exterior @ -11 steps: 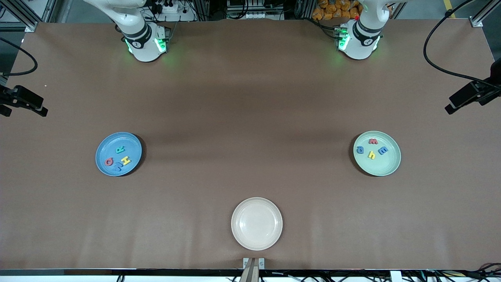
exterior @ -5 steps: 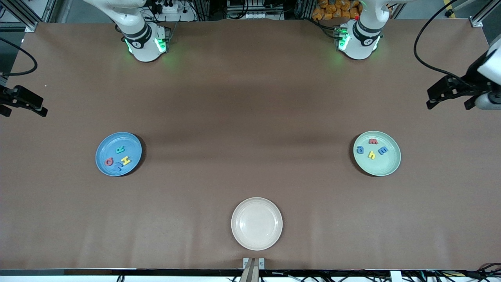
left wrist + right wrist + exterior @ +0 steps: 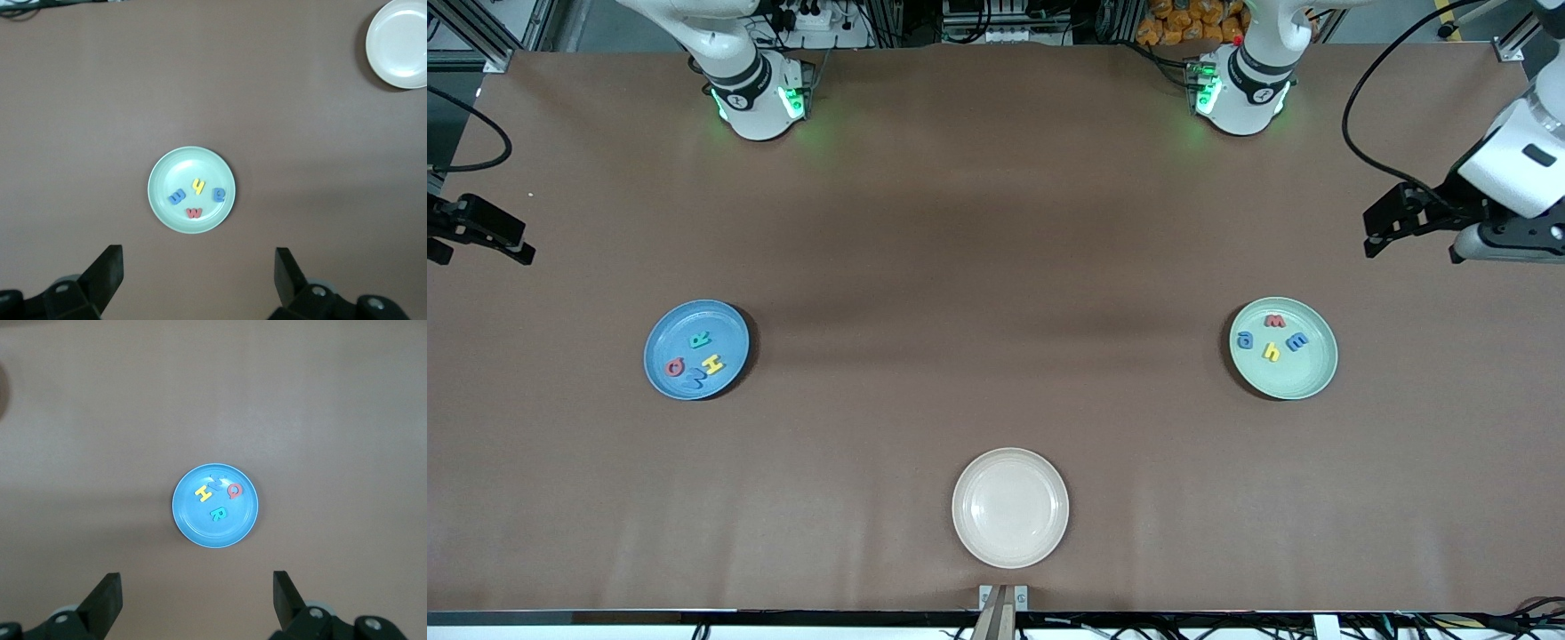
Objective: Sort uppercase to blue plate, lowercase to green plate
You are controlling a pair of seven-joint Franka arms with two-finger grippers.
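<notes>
The blue plate holds the uppercase letters: yellow H, green R, red Q and a blue M. On the green plate lie the lowercase letters: red w, blue a, yellow h and blue m. My left gripper hangs open and empty high above the table beside the green plate. High above the table beside the blue plate, my right gripper is open and empty too.
A cream-white plate with nothing on it stands near the table's front edge, midway between the two ends. The two arm bases stand along the back edge. A cable loops over the left arm's end.
The left arm's hand has swung in from the table's end toward the middle, above the table near the green plate. The right arm, plates and letters have not moved.
</notes>
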